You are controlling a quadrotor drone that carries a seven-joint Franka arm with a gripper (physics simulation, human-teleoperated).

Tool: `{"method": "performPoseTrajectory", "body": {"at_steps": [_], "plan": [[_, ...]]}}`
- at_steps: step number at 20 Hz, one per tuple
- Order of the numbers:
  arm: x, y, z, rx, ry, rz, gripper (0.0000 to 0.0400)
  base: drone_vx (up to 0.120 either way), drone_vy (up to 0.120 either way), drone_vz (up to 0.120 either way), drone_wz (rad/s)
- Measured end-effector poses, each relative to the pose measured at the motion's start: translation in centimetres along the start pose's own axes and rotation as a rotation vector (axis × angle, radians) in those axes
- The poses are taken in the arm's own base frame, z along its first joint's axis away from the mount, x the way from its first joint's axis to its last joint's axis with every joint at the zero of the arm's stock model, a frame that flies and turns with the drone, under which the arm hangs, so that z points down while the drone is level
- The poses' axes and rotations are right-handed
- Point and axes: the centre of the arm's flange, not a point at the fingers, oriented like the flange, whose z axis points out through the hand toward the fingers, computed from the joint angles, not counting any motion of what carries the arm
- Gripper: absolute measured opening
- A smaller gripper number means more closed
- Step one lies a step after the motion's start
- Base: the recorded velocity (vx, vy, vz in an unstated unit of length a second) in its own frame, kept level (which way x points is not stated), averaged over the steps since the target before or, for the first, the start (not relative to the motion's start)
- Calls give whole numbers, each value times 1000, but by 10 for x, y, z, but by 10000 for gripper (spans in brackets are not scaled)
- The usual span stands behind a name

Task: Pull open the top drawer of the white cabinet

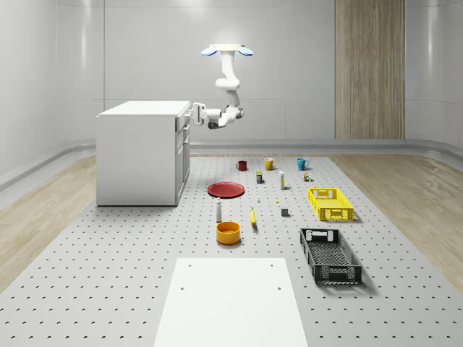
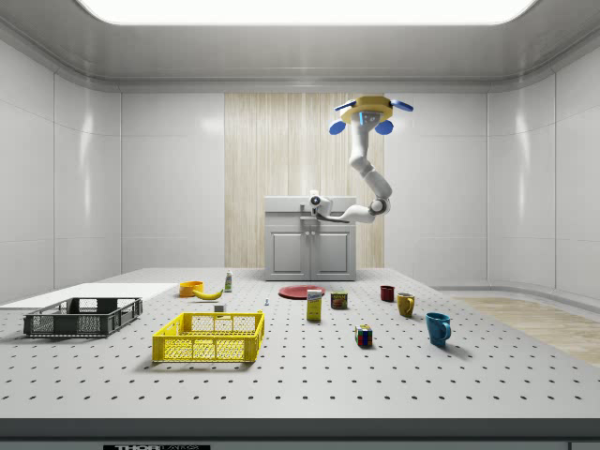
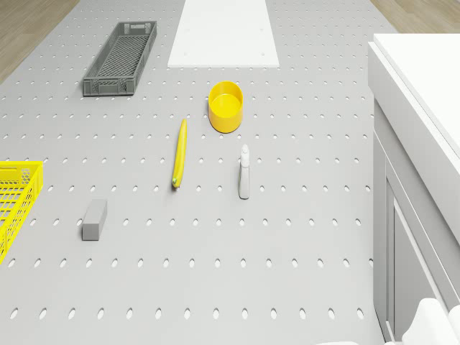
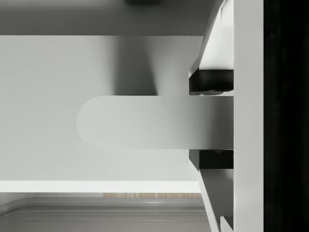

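The white cabinet (image 1: 137,155) stands at the whole-scene view's left, and it also appears as the cabinet (image 2: 309,248) and the cabinet (image 3: 424,93). Its top drawer (image 1: 183,123) sits just under the worktop. The drone (image 1: 228,50) hovers in the air beside the cabinet's front, with the arm bent down toward the drawer. My gripper (image 1: 194,114) is at the drawer front. In the wrist view the rounded white drawer handle (image 4: 145,123) lies between the two dark finger pads (image 4: 210,82), and the gripper (image 4: 211,122) is shut on it.
On the perforated floor in front of the cabinet lie a red plate (image 1: 226,189), a spray bottle (image 1: 218,210), a banana (image 1: 253,217) and an orange bowl (image 1: 228,232). Three mugs (image 1: 269,163), a yellow crate (image 1: 330,203) and a black crate (image 1: 330,254) are further right.
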Motion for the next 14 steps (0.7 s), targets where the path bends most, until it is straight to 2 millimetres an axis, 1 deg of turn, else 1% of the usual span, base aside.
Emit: {"method": "performPoseTrajectory", "body": {"at_steps": [2, 14], "plan": [[0, 0, -1, 0, 0, 1, 119, 0, 0, 0, 0], [0, 0, -21, -1, 1, -5, 114, 0, 0, 0, 0]]}}
